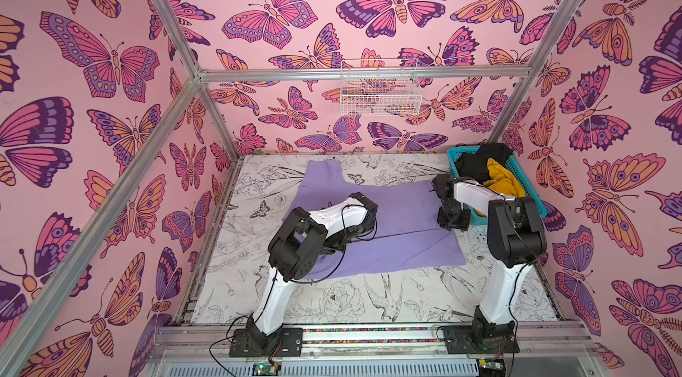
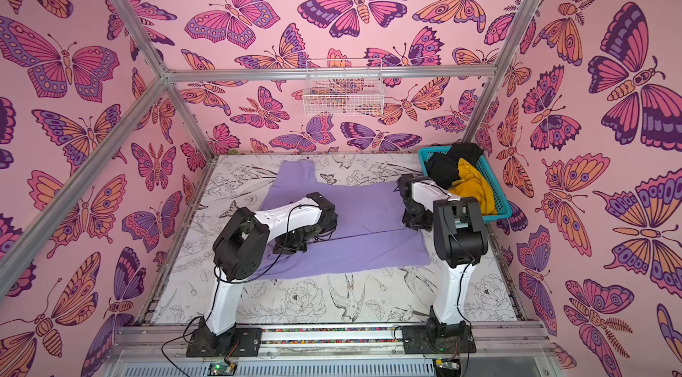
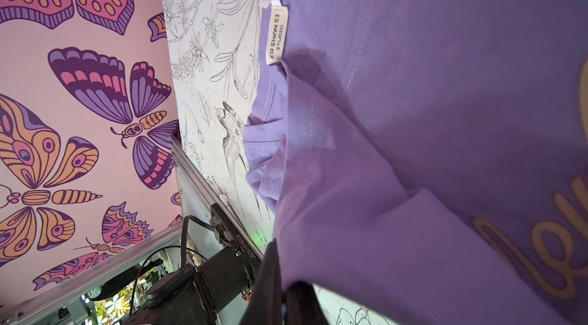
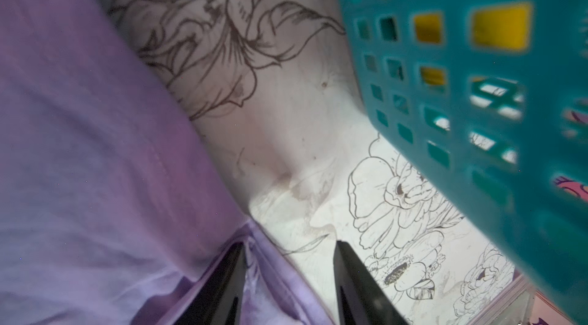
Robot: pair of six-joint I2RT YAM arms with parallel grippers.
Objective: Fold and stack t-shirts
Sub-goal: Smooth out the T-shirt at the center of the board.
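Closest to the lens in both top views are the left arm base [image 1: 264,342] and the right arm base [image 1: 479,338], bolted on the front rail. Beyond them, the lavender shirt [image 1: 398,216] lies spread on the printed table [image 1: 332,301], mostly flat, with one sleeve pointing to the back wall.

The left gripper [image 3: 286,282] is closed on a raised part of this shirt; in the left wrist view the cloth hangs from the fingers, and the white neck label [image 3: 277,35] is near. The right gripper [image 4: 290,244] stands with its fingers partly apart at the shirt's edge beside the teal basket [image 1: 452,153]. A bit of cloth lies against one finger, but I judge that nothing is gripped there.

The black shirt [image 1: 476,164] and the mustard shirt [image 1: 500,175] lie crumpled in the basket.

I think the task is at an early stage. The first shirt is laid out and its fold is only starting. Two shirts are not touched, and no stack exists yet.
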